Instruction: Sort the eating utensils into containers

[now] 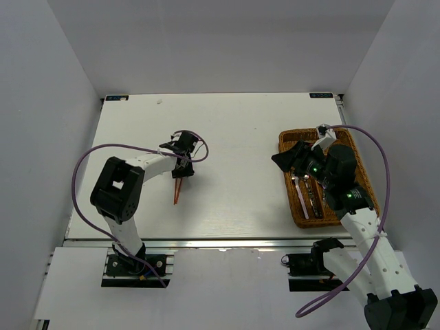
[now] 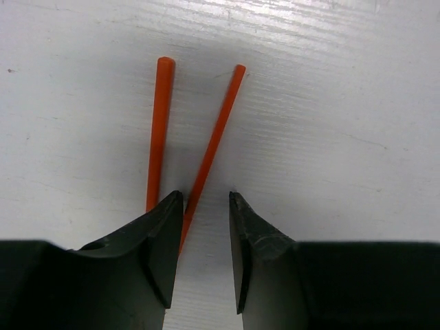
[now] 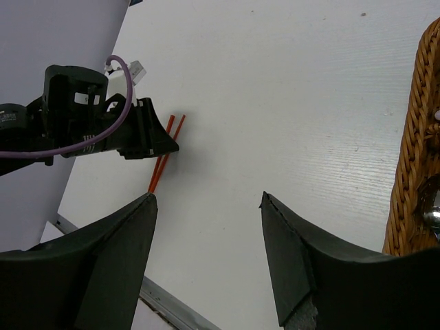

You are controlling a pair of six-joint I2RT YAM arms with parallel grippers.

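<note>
Two red-orange chopsticks [image 2: 159, 130] lie side by side on the white table, also seen in the top view [image 1: 177, 191] and the right wrist view [image 3: 161, 167]. My left gripper [image 2: 206, 201] is open and low over their middle; one chopstick runs under the left finger, the other enters the gap beside it. In the top view my left gripper [image 1: 181, 170] hides the sticks' far end. The brown wicker tray [image 1: 317, 223] at the right holds silver and pink-handled utensils [image 1: 307, 196]. My right gripper [image 1: 285, 161] is open and empty by the tray's left edge.
The tray's woven wall [image 3: 412, 137] fills the right edge of the right wrist view, with a shiny metal piece [image 3: 433, 213] just inside it. White walls enclose the table on three sides. A purple cable loops off each arm.
</note>
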